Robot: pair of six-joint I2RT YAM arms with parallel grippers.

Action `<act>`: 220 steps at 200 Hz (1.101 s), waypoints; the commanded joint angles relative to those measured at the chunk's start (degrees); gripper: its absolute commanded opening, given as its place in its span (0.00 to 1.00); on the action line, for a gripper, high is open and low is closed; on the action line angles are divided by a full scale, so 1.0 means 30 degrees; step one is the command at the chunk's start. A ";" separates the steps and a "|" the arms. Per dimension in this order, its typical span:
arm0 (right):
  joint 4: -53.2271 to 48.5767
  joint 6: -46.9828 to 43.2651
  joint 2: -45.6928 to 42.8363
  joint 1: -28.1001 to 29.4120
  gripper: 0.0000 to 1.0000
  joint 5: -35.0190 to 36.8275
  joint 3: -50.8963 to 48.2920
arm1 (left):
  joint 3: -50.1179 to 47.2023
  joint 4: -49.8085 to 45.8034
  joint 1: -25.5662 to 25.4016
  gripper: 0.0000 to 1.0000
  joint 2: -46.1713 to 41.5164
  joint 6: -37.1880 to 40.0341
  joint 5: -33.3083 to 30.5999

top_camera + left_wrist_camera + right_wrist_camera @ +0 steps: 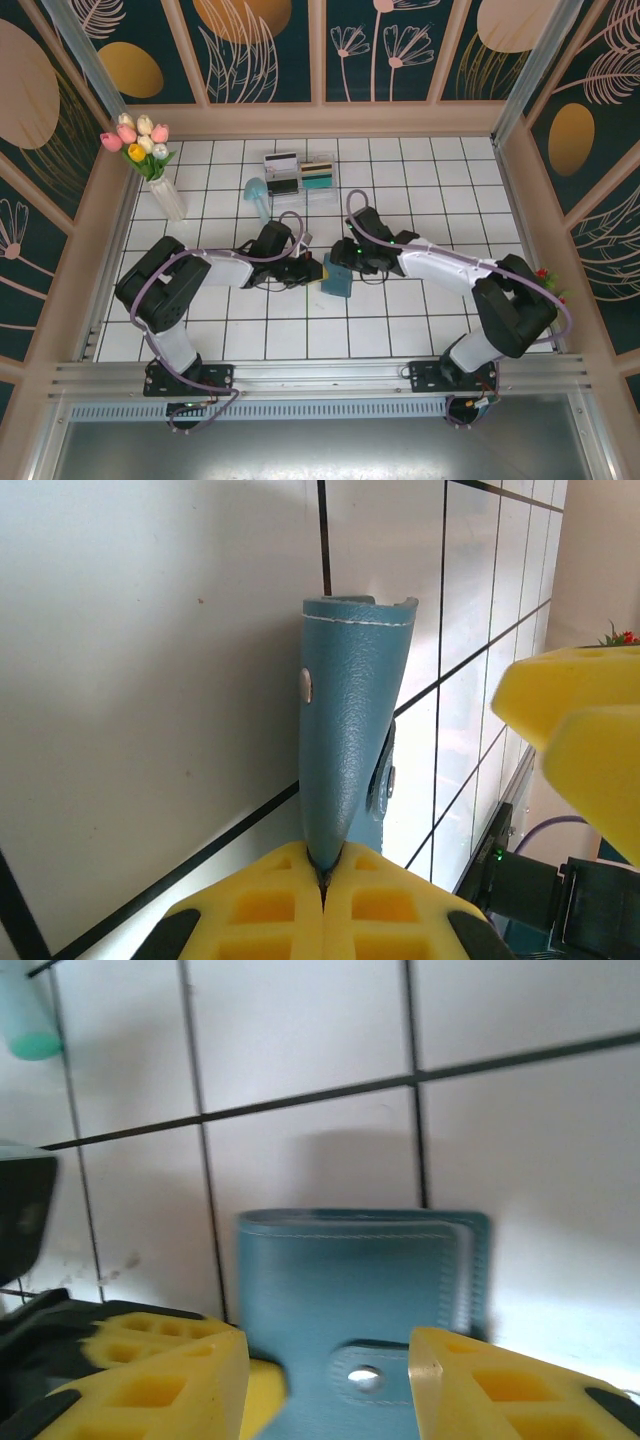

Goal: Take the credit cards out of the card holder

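Teal card holder (350,700) in left tool (322,868)

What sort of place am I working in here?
Probably a staged lab booth rather than a real room: a white tiled tabletop, floral wall panels, and a vase of tulips.

Nothing legible on the wallet (360,1290); faces of the cards (318,172) in the clear box (300,190), upper centre, too small to read.

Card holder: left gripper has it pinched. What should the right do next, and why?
Probably close the right gripper on the snap tab: the left gripper is shut on the edge of the folded card holder, and the right jaws stand open either side of the tab.
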 commanded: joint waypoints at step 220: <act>-0.4926 0.0604 -0.0557 0.0234 0.30 0.2679 -0.1965 | -0.0207 -0.1485 -0.0079 0.00 -0.1607 0.0409 -0.2753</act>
